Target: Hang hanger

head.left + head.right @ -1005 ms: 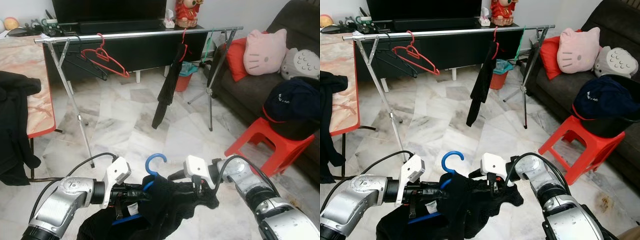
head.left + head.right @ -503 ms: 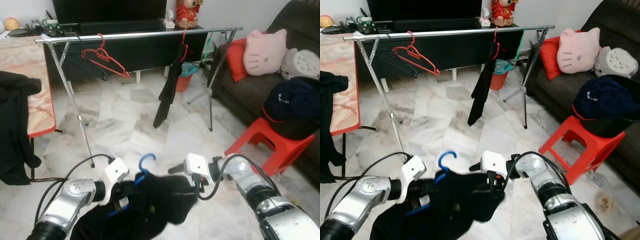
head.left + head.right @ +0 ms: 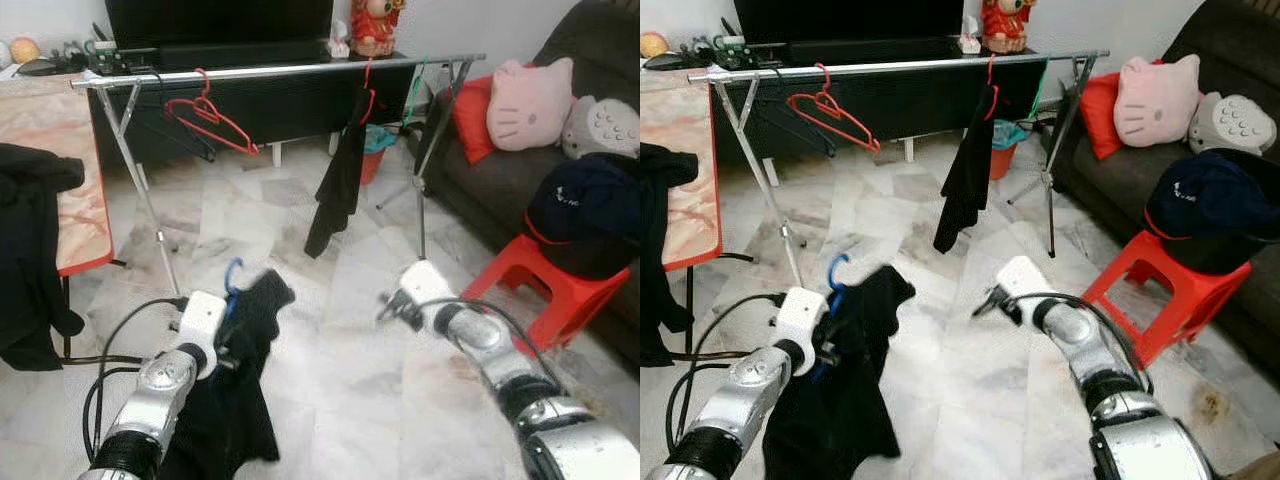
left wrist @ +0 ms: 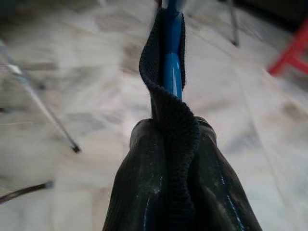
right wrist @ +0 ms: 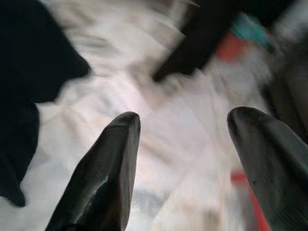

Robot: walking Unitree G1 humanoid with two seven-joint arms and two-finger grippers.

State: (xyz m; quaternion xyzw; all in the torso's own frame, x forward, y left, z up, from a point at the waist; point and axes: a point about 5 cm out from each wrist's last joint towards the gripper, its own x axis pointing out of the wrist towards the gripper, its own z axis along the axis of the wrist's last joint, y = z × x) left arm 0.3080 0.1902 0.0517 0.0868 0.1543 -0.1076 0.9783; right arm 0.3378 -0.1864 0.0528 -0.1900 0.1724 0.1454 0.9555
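Blue hanger [image 3: 232, 283] with black garment [image 3: 232, 400] clamped in my left gripper [image 3: 222, 345], low before the rail [image 3: 280, 70]; right gripper [image 3: 385, 308] spread, empty; one-sided hold risks garment sliding off.

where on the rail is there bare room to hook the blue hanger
The rail is bare between the red hanger and the hanging black garment. It is crowded at the left end with hangers and at the right end near the green hanger. The left hand holds the blue hanger.
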